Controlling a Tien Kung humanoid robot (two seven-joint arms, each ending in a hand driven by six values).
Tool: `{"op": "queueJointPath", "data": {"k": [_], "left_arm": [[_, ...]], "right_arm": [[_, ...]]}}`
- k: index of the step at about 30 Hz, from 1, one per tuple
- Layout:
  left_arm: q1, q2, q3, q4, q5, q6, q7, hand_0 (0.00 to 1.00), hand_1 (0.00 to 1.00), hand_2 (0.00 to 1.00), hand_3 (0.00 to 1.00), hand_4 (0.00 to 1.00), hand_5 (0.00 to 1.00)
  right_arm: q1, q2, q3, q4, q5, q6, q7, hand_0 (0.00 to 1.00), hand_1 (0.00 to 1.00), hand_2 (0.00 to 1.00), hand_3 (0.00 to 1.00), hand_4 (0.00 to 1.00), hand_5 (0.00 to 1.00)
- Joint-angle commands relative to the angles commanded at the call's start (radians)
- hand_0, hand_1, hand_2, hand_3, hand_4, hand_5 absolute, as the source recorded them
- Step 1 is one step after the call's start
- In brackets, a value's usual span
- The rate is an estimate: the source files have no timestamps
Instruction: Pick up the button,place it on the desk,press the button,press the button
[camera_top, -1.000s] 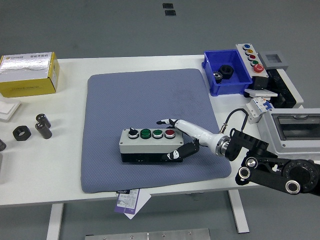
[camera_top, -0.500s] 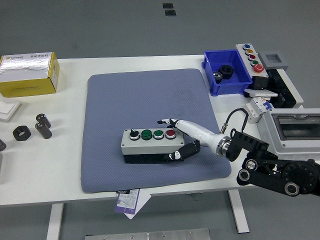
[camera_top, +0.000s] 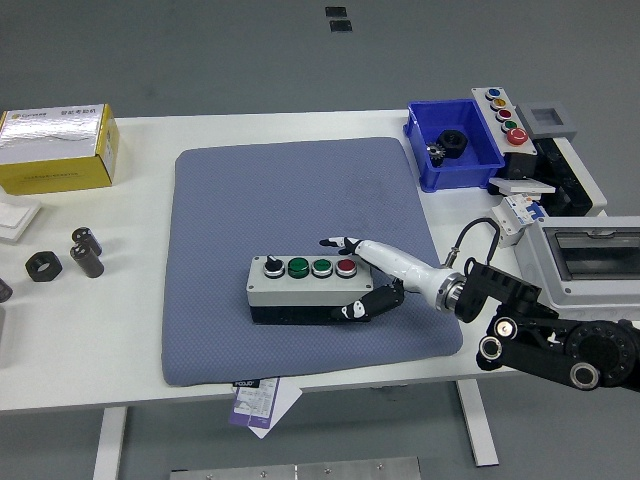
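My right hand grips the button box by its right end, my white upper fingers lying along the back top edge near the red button and my black lower fingers curled against its front side. The box is a long grey case with a dark base, lying flat on the blue-grey mat in the mat's lower middle, its long side running left to right. Along its top sit four controls in a row: a black knob on a white ring at the left, then two green buttons, then a red one at the right, nearest my hand. My forearm comes in from the lower right over the mat's corner. Near the white table's far right stand a blue bin and, just beside it, a second control box with coloured buttons.
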Motion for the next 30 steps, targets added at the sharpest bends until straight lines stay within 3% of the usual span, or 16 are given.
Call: {"op": "queueJointPath", "data": {"k": [7, 8, 18, 19, 20, 25, 26, 30], "left_arm": [[-0.001, 0.001, 0.000, 0.000, 0.002, -0.001, 0.000, 0.715, 0.697, 0.619, 0.620, 0.711, 0.227], [-0.001, 0.001, 0.000, 0.000, 0.002, -0.001, 0.000, 0.715, 0.697, 0.619, 0.616, 0.709, 0.224], [-0.004, 0.000, 0.000, 0.001, 0.005, -0.002, 0.000, 0.715, 0.697, 0.617, 0.615, 0.707, 0.223], [-0.005, 0.000, 0.000, 0.001, 0.005, -0.002, -0.001, 0.715, 0.697, 0.617, 0.615, 0.707, 0.223], [-0.006, 0.000, 0.000, 0.001, 0.006, -0.002, -0.001, 0.715, 0.696, 0.615, 0.615, 0.705, 0.221], [-0.007, 0.000, -0.001, 0.001, 0.009, -0.003, 0.000, 0.715, 0.696, 0.615, 0.615, 0.705, 0.221], [-0.007, 0.000, -0.001, 0.001, 0.009, -0.003, 0.000, 0.715, 0.696, 0.614, 0.610, 0.702, 0.218], [-0.010, -0.001, 0.001, 0.002, 0.009, -0.004, -0.001, 0.715, 0.696, 0.614, 0.610, 0.702, 0.218]], "right_arm": [[-0.003, -0.006, 0.007, 0.000, 0.014, 0.006, 0.003, 0.947, 0.935, 0.998, 0.998, 0.578, 0.002], [-0.004, -0.007, 0.008, -0.001, 0.020, 0.009, 0.004, 0.980, 0.962, 0.998, 0.998, 0.681, 0.076], [-0.008, -0.023, 0.031, -0.013, 0.137, 0.068, 0.040, 0.996, 0.980, 0.998, 0.998, 0.682, 0.070], [-0.008, -0.023, 0.031, -0.015, 0.143, 0.068, 0.043, 0.996, 0.980, 0.998, 0.998, 0.682, 0.070], [-0.008, -0.023, 0.031, -0.017, 0.146, 0.068, 0.045, 0.998, 0.987, 0.998, 0.998, 0.751, 0.149], [-0.009, -0.020, 0.026, -0.028, 0.136, 0.056, 0.049, 0.998, 0.987, 0.998, 0.998, 0.751, 0.149], [-0.009, -0.019, 0.025, -0.030, 0.131, 0.053, 0.050, 0.998, 0.993, 0.998, 0.998, 0.827, 0.260], [-0.008, -0.017, 0.020, -0.043, 0.098, 0.035, 0.052, 0.998, 0.993, 0.998, 0.998, 0.827, 0.260]]}}
